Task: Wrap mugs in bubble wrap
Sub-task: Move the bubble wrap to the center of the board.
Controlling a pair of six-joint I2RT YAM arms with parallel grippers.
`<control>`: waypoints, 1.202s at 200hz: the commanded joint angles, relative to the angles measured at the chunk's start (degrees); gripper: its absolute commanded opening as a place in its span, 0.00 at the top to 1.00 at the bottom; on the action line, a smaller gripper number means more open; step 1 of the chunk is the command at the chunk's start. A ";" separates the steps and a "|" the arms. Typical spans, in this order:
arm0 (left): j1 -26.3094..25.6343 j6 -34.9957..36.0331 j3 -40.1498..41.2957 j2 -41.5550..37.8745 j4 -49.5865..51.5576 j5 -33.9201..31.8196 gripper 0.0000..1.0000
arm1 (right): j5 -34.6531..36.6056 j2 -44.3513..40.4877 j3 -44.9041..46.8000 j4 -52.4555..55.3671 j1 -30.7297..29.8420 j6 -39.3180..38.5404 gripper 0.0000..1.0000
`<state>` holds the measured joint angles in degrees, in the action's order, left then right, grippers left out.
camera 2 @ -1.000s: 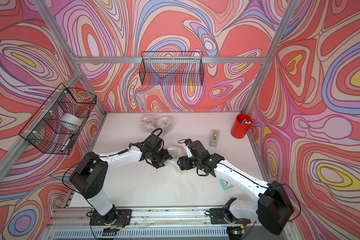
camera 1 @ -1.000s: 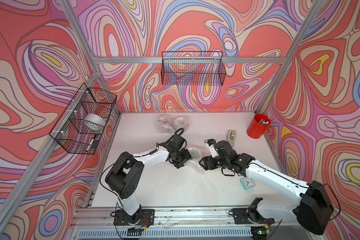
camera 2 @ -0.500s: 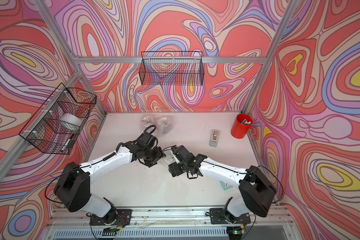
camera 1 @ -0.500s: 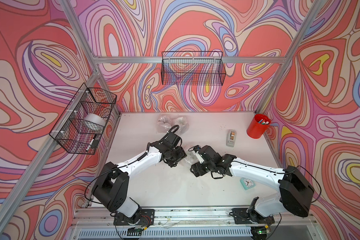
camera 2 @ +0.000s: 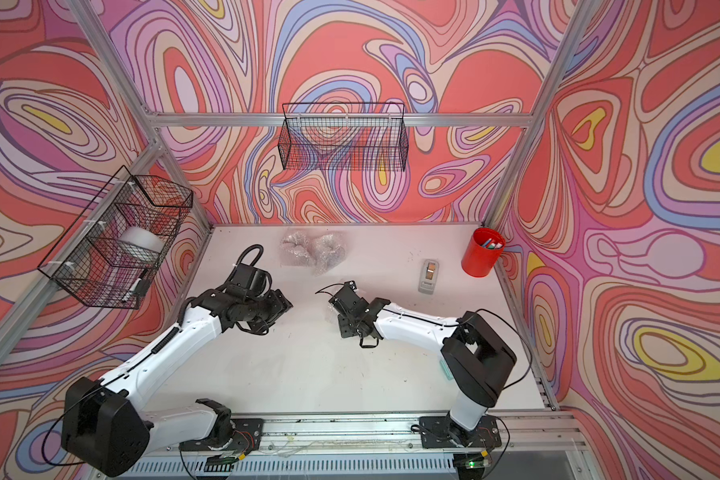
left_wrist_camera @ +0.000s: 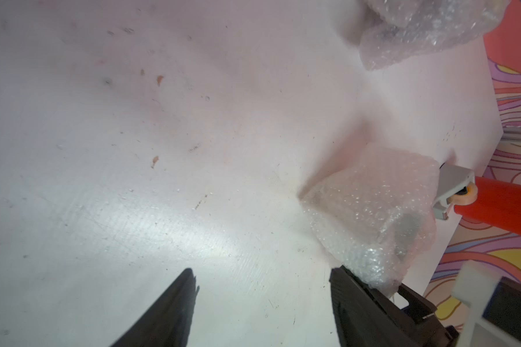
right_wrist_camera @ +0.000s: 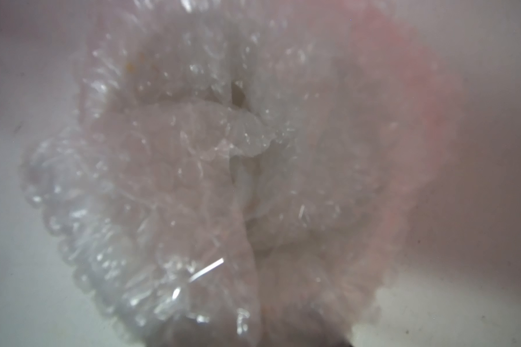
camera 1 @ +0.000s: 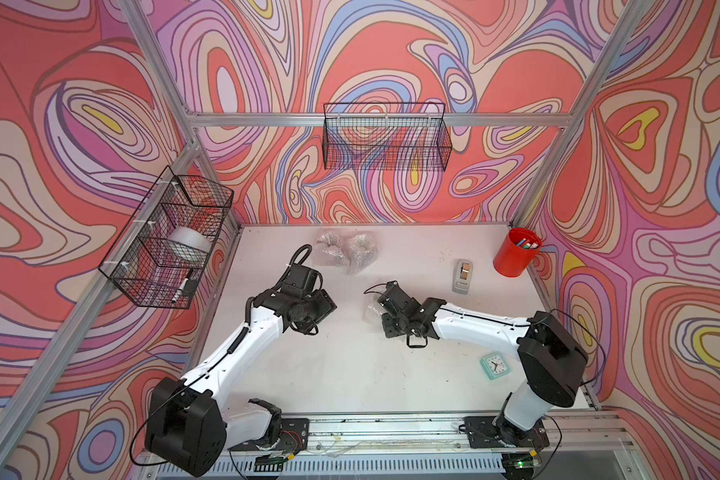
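Bubble wrap bundle (camera 1: 368,311), mid-frame, at right end effector (camera 1: 378,309), grip unreadable; left end effector (left_wrist_camera: 262,273) released, empty. Risk: unsecured wrap springs open if nudged.

left arm (camera 1: 233,353) and right arm (camera 1: 474,332) are the same build: white shell links, chunky black joint housings, black wrist blocks. left carries a ribbed black hose (camera 1: 294,261) off the wrist and a coiled black lead (camera 1: 237,338) along the forearm; right has a thin black wire (camera 1: 487,316) along its white link. left gripper (left_wrist_camera: 263,270) has dark tapered fingers (left_wrist_camera: 175,309); black base plates (camera 1: 476,432), red wiring (camera 1: 294,438) at the left base.
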<state>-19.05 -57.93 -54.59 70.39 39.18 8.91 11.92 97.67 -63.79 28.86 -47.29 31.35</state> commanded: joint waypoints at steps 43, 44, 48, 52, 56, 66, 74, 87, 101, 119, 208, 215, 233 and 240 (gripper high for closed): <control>5.22 7.03 2.14 -4.17 6.14 -0.66 0.26 | 1.79 10.20 -11.55 0.43 13.30 -6.43 0.61; 5.23 7.08 2.17 -4.23 6.07 -0.61 0.26 | 1.74 10.41 -11.76 0.42 13.55 -6.63 0.61; 5.40 7.27 2.36 -4.33 5.89 -0.56 0.26 | 1.32 11.34 -12.66 0.20 14.30 -7.28 0.62; 5.58 7.50 2.58 -4.50 5.66 -0.37 0.26 | 0.80 12.32 -13.70 0.07 15.23 -7.90 0.62; 5.74 7.76 2.75 -4.56 5.41 -0.09 0.26 | 0.28 13.35 -14.79 -0.06 16.12 -8.48 0.62; 6.12 9.07 3.21 -4.88 4.05 1.63 0.26 | -0.69 15.86 -17.87 -0.30 18.03 -9.96 0.62; 6.37 10.31 3.52 -5.21 2.87 3.15 0.27 | -1.30 18.22 -20.61 -0.36 19.62 -10.96 0.62; 6.48 12.62 3.82 -6.24 1.01 4.88 0.26 | -3.06 22.57 -26.32 0.38 21.73 -12.84 0.63; 6.59 14.88 3.81 -7.56 -0.35 5.34 0.25 | -4.75 27.39 -33.63 1.82 22.99 -15.32 0.63; 6.66 17.14 2.75 -8.60 -1.07 5.34 0.22 | -7.32 34.17 -43.40 4.50 24.15 -17.40 0.63; 6.82 27.12 11.30 -20.77 -19.26 -23.55 0.01 | -3.51 3.67 -16.90 -16.94 24.79 -15.60 0.05; 6.83 28.50 13.72 -22.47 -21.86 -26.66 0.00 | -0.15 -1.47 -10.24 -20.76 24.79 -15.29 0.02; 6.92 39.50 21.64 -25.37 -33.07 -28.86 0.00 | 9.90 -11.16 2.54 -24.74 24.95 -16.98 0.02; 6.96 42.57 24.28 -26.31 -35.84 -30.07 0.00 | 11.71 -14.14 6.84 -26.51 25.14 -20.39 0.02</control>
<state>-12.62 -29.12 -38.00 46.33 18.37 -11.64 11.33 91.29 -69.52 13.45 -22.57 15.22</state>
